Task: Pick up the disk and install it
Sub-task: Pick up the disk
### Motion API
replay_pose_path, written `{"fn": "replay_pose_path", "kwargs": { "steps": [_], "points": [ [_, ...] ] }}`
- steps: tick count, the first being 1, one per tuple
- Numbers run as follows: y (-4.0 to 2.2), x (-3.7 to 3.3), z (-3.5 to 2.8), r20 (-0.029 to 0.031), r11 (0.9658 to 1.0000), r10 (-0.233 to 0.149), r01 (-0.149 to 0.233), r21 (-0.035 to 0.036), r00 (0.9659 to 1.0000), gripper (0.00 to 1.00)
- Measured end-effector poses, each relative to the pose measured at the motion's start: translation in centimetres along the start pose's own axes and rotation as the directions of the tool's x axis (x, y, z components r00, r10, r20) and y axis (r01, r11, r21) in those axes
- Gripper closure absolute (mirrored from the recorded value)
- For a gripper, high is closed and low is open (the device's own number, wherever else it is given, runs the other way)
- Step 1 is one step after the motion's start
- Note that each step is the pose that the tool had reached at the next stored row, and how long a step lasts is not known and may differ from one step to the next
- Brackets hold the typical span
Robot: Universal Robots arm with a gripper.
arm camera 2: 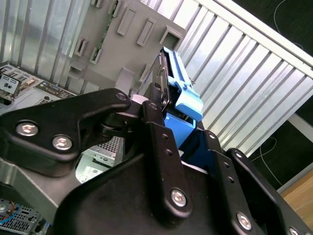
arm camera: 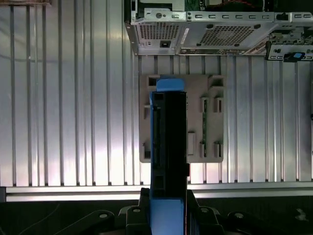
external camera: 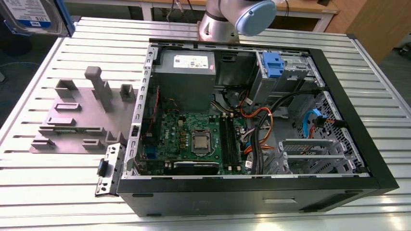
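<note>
Black gripper (arm camera: 167,201) links fill the foreground in both wrist views, and its jaws are clamped on the flat silver hard disk with blue plastic side rails (arm camera: 168,142), pressing against its two broad faces. The disk (arm camera 2: 178,85) is held on edge, clear of the ribbed aluminium tabletop (arm camera: 73,98), with a blue tab at its far end. In the first wrist view a grey plastic fixture plate with small upright blocks (arm camera: 210,117) lies on the tabletop behind the disk, and the open computer case (arm camera: 205,29) sits beyond the plate.

At the exterior view's upper left corner the disk (external camera: 32,17) shows its white-and-blue label, raised and well apart from the black desktop case (external camera: 257,195). The case lies open on the tabletop (external camera: 38,183), showing a green motherboard (external camera: 192,137), a grey power supply box (external camera: 186,79) and a blue latch piece (external camera: 273,65) at the drive bay. The fixture plate (external camera: 70,122) lies just beside the case on the exterior view's left. The silver arm with a blue cap (external camera: 237,19) rises behind the case.
</note>
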State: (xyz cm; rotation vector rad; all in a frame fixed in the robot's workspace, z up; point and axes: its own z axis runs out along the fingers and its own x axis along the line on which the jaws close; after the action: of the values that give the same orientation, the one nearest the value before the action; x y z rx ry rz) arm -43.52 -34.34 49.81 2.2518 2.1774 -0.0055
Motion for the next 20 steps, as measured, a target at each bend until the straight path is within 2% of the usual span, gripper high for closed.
{"fn": "replay_pose_path", "kwargs": {
  "steps": [5,9,18,20],
  "points": [
    [0.04,-1.25,0.01,0.0,1.0,0.0,0.0,0.0,1.0,0.64],
    [0.38,-1.61,0.02,0.0,1.0,0.0,0.0,0.0,1.0,0.64],
    [2.51,-1.69,0.03,0.0,1.0,0.0,0.0,0.0,1.0,0.64],
    [2.76,-1.68,0.04,-0.0001,1.0,0.0,0.0,-0.0001,1.0,0.64]
  ]
}}
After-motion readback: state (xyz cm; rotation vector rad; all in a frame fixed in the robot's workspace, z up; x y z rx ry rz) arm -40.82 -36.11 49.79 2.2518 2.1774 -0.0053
